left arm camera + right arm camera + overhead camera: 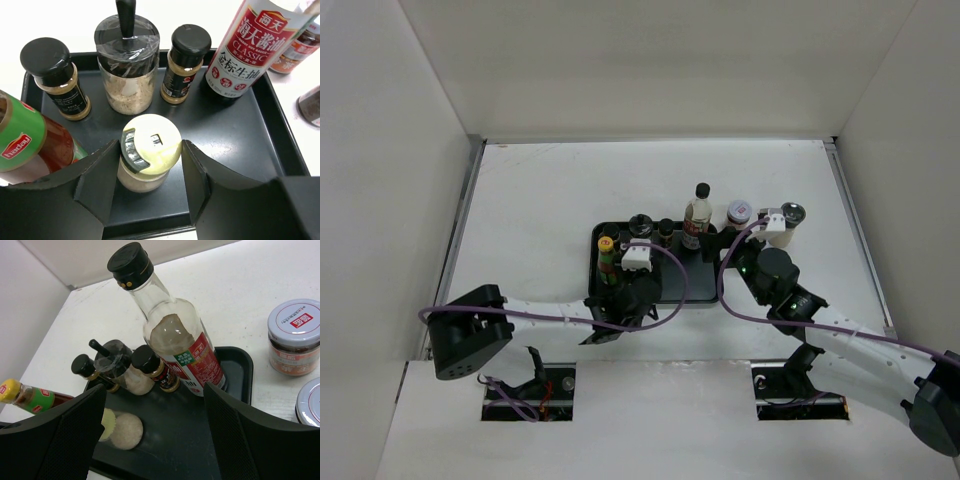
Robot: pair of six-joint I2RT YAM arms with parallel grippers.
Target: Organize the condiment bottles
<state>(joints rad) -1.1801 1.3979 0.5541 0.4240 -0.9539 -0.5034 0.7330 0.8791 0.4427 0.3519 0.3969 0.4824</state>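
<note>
A flat black tray (pixel 603 232) holds several condiment bottles. My left gripper (pixel 632 262) is at its near edge, open, with one finger on each side of a small pale-yellow-lidded spice jar (pixel 150 145). The left finger is close to the jar and so is the right one. In the right wrist view this jar (pixel 125 431) looks tipped, base toward the camera. My right gripper (pixel 155 395) is open and empty above the tray's right part, near the tall clear black-capped bottle (pixel 170 330). The yellow-capped red-green sauce bottle (pixel 30 145) is at the tray's left.
Two black-capped spice jars (pixel 55 75) (pixel 185 62) and a clear jar with a black handle (pixel 127 65) stand at the back of the tray (pixel 240 145). Two metal-lidded jars (pixel 738 212) (pixel 792 212) stand on the table right of the tray. White walls enclose the table.
</note>
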